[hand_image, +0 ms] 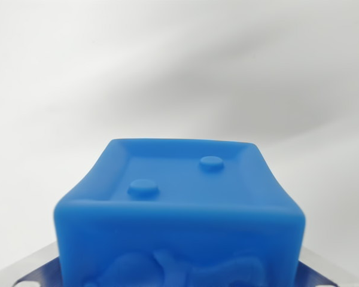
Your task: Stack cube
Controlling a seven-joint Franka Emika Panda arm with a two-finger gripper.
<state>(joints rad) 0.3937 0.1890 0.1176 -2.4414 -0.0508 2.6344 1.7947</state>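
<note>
Blue cube (179,203) filling the wrist view's lower half, two round studs showing on its recessed top, metal gripper fingers (33,269) flanking and apparently pinching it, white surface (167,66) lying beyond

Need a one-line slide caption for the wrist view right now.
Wrist view: blue cube with two raised studs on its recessed top fills the lower frame, metal hand parts at both bottom corners, blurred white background.

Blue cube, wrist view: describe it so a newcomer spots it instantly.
Against the plain white surface filling the wrist view, look bottom centre: the blue cube, flanked by metal tool parts at the lower corners. It is the only coloured thing, with a recessed top face bearing two round studs and raised relief on its front.
</note>
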